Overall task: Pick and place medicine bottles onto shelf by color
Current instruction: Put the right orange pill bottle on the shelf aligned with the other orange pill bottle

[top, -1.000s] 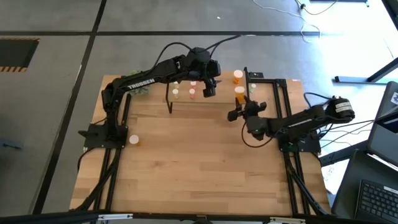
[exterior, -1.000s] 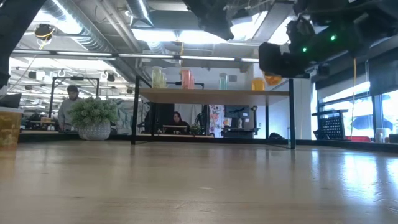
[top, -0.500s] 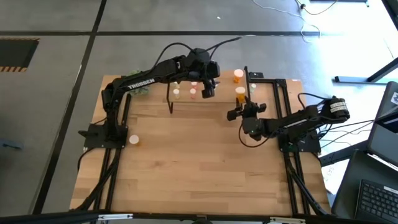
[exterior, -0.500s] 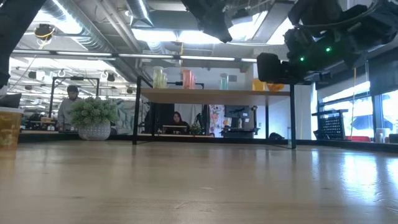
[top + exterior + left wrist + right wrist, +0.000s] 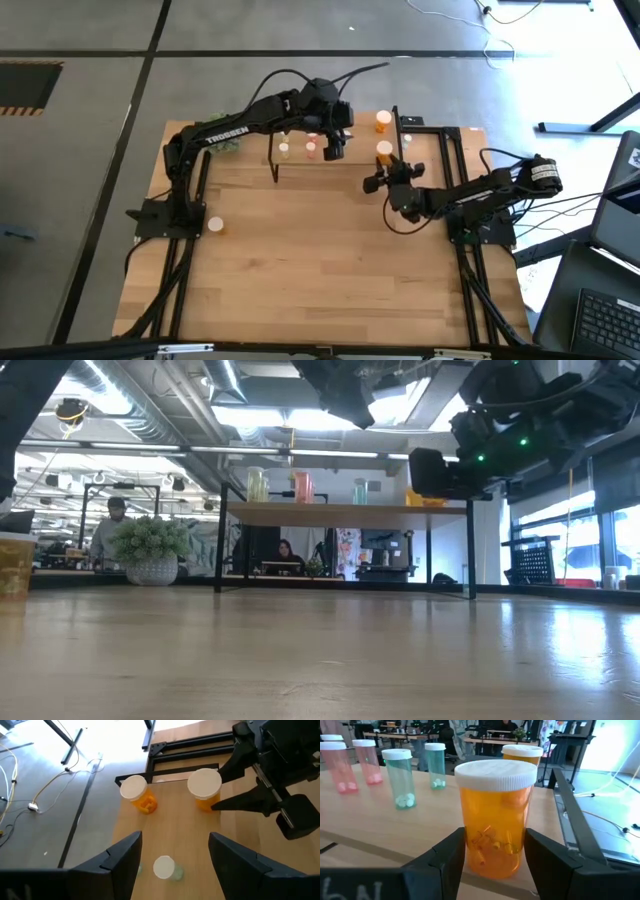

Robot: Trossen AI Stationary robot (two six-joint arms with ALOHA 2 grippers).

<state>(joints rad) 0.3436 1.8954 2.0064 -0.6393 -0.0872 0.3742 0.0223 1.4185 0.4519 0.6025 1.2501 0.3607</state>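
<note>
The right gripper clasps an orange bottle standing on the shelf at the table's one o'clock, most bottles sorted there, while one bottle waits at nine o'clock.

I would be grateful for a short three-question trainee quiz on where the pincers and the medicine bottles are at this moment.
1. True or false: the left pincer grips a bottle.
2. Which bottle sits between the right pincer's fingers? A pink, B green, C orange.
3. How many orange bottles show in the left wrist view?

Key
1. False: it hangs open and empty above the light-wood shelf on black metal legs.
2. C: the large orange plastic bottle with a white cap.
3. Two.
</note>
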